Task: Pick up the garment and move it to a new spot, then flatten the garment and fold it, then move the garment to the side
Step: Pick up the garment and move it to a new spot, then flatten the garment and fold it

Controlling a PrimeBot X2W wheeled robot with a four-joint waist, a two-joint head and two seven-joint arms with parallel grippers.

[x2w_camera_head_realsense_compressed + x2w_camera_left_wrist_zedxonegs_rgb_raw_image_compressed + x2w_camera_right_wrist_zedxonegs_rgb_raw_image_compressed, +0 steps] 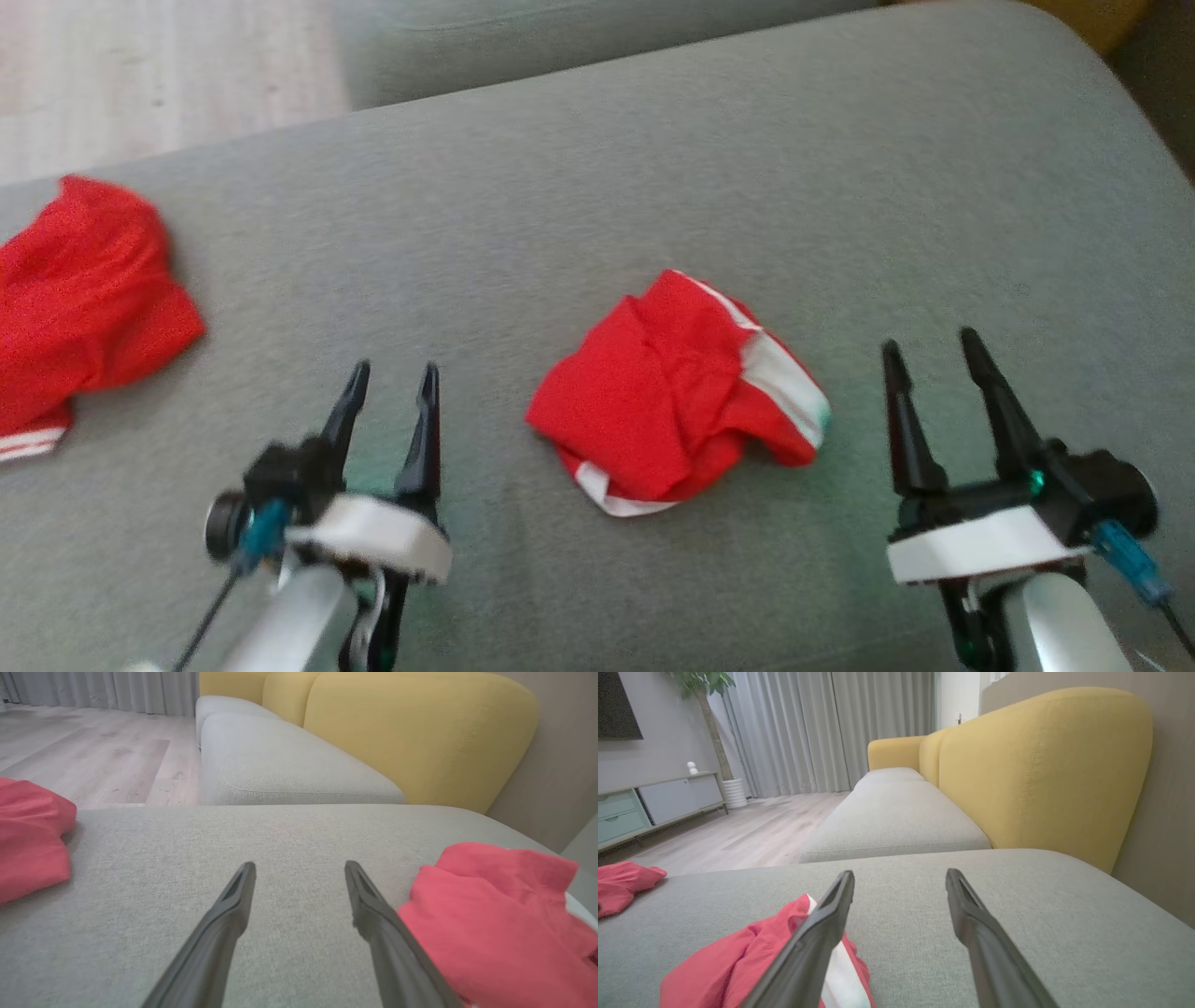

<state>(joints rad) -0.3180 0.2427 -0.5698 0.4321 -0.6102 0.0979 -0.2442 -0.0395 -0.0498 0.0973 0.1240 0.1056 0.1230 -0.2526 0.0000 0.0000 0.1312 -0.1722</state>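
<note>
A crumpled red garment (677, 397) with white bands lies bunched on the grey sofa cushion (653, 159), between my two grippers. My left gripper (394, 381) hovers open to its left, nothing between the fingers; in the left wrist view the garment (495, 924) sits just right of that open gripper (300, 870). My right gripper (929, 347) stands open to the garment's right and holds nothing; in the right wrist view the garment (733, 966) lies left of this open gripper (900, 878), partly behind its left finger.
A second red garment (79, 303) with white stripes lies at the cushion's far left edge, also seen as a red heap (30, 837) and a red heap (621, 884). Beyond are another grey seat (892, 816), yellow backrests (1041, 770), wooden floor (93, 756).
</note>
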